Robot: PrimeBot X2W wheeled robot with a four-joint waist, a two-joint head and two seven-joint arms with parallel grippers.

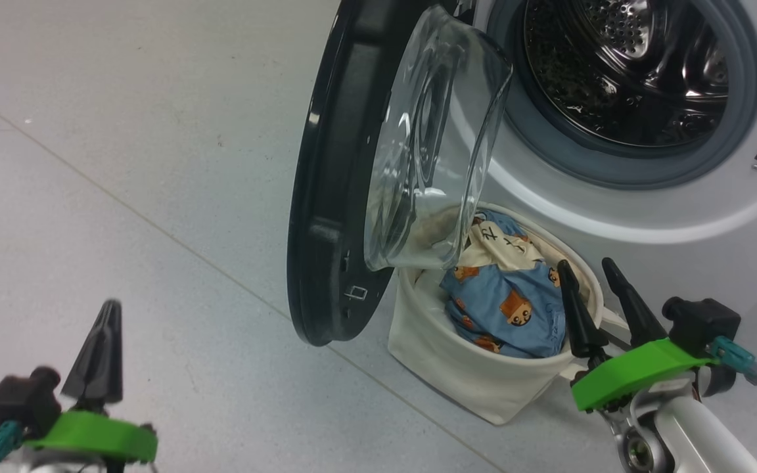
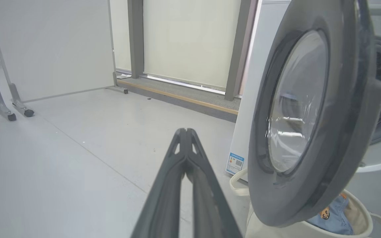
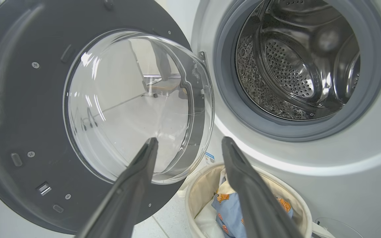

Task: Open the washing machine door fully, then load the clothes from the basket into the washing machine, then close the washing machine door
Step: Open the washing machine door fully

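The washing machine door (image 1: 326, 197) stands open at centre frame, overhanging the basket (image 1: 444, 368) holding the clothes (image 1: 510, 309) below the washing machine (image 1: 681, 217), while the left tool (image 1: 109, 314), lower left, is closed empty and the right tool (image 1: 584, 264), lower right, is spread open.

- The left gripper (image 1: 109, 315) is sitting low at the left, and its two dark fingers (image 2: 177, 172) are pressing flat together.
- The right gripper (image 1: 585, 268) is holding its fingers spread apart, tips pointing up.
- Its pale forearm (image 1: 700, 427) is entering from the lower right corner.
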